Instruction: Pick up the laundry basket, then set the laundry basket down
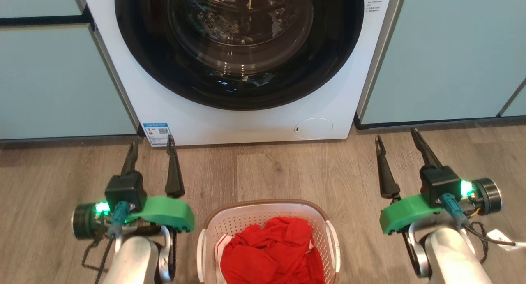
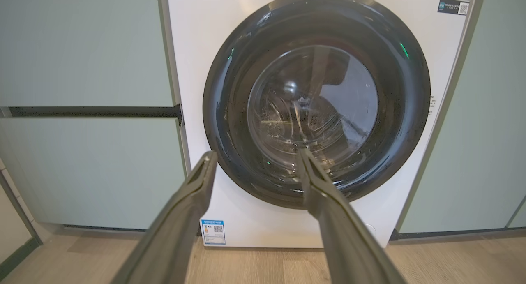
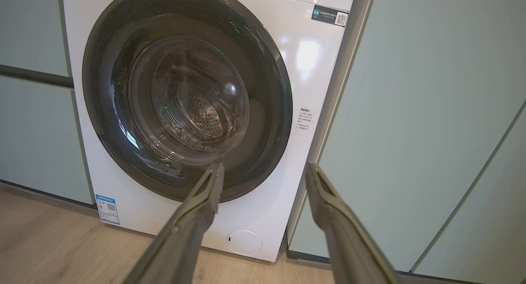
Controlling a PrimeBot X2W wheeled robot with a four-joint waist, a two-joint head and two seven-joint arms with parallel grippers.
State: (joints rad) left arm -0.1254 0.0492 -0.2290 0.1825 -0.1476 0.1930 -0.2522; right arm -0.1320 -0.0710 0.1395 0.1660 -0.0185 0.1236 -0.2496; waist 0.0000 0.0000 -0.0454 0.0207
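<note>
The laundry basket (image 1: pixel 246 218), white and perforated with a brown rim and white side handles, sits on the wood floor at the bottom centre of the head view, with red cloth (image 1: pixel 273 253) heaped inside. My left gripper (image 1: pixel 151 145) hovers to the basket's left, open and holding nothing. To the basket's right, my right gripper (image 1: pixel 396 134) is open too, with nothing between its fingers. Both point toward the washing machine. In the wrist views the left gripper (image 2: pixel 254 154) and the right gripper (image 3: pixel 265 167) show spread fingers in front of the machine.
A white front-loading washing machine (image 1: pixel 246 123) with a dark round door (image 1: pixel 238 41) stands straight ahead, door shut. Pale green cabinet fronts (image 1: pixel 53 78) flank it on both sides. Wood floor (image 1: pixel 279 169) lies between the basket and the machine.
</note>
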